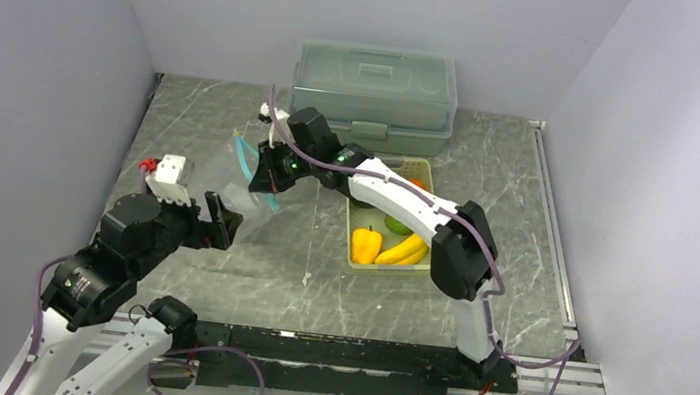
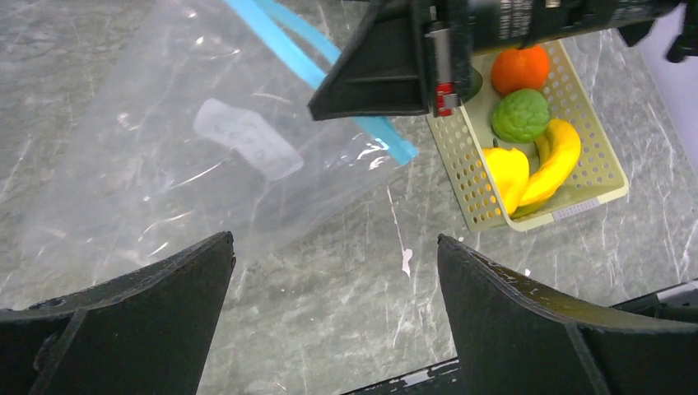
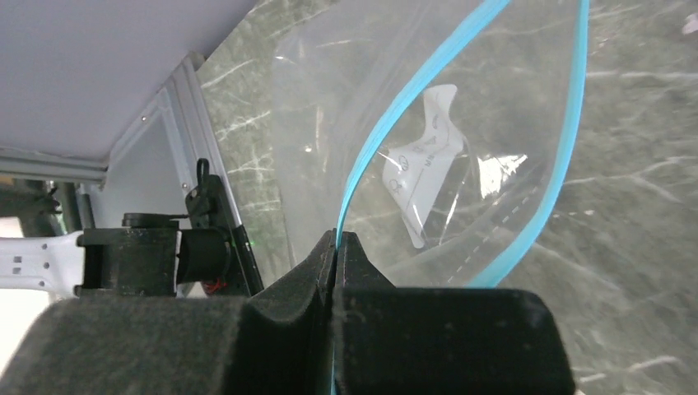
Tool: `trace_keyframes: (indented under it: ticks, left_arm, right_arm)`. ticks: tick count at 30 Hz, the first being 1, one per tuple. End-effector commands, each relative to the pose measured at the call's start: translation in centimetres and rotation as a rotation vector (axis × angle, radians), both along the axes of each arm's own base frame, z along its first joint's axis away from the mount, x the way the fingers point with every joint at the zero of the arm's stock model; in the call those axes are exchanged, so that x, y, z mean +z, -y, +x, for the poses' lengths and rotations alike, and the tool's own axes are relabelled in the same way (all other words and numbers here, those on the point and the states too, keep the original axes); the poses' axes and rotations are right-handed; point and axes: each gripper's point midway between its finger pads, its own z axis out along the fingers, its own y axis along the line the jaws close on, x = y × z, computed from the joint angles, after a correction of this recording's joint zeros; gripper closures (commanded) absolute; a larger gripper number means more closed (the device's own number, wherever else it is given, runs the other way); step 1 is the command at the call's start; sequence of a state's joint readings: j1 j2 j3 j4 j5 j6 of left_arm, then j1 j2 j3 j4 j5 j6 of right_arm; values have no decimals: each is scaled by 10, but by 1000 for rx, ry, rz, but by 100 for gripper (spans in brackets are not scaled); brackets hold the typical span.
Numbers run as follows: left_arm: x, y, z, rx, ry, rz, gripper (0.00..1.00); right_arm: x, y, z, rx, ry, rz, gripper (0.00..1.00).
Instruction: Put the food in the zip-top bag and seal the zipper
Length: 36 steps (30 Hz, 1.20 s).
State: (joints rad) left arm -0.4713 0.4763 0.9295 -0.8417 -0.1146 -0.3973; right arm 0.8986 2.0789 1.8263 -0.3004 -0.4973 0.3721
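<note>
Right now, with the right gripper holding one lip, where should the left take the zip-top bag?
Probably the free zipper lip, opposite the one the shut right gripper pinches: the mouth of the zip-top bag gapes, leaving that strip clear. Bring the open left gripper in from its own side, jaws straddling the strip.

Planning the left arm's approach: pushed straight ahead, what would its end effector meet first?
Probably the zip-top bag, which the right end effector holds by its zipper; depth is unclear, so it might strike the table just beneath.

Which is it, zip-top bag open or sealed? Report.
Open. The zip-top bag's zipper strips spread apart; the right pincer pinches only one.
</note>
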Motion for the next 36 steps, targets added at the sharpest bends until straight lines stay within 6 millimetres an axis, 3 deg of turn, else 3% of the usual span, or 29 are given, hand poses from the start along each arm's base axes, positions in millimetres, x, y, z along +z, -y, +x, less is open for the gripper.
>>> trace_keyframes:
  ticks: [1,15,22,29,36]
  left_arm:
    - [7,-10,2,67,29,-26,1]
    - [6,-16,4,101,26,-24,1]
    - [5,-20,10,143,-3,0,1]
    - [42,-29,23,191,17,55,1]
    - [55,-20,42,157,-25,133,2]
  right_arm:
    - [36,20,10,-7,160,10,100]
    - [86,73,25,-23,568,-73,100]
    - [93,86,32,-11,673,-138,100]
    - [98,93,23,91,810,-139,100]
    - [81,103,3,224,985,-149,100]
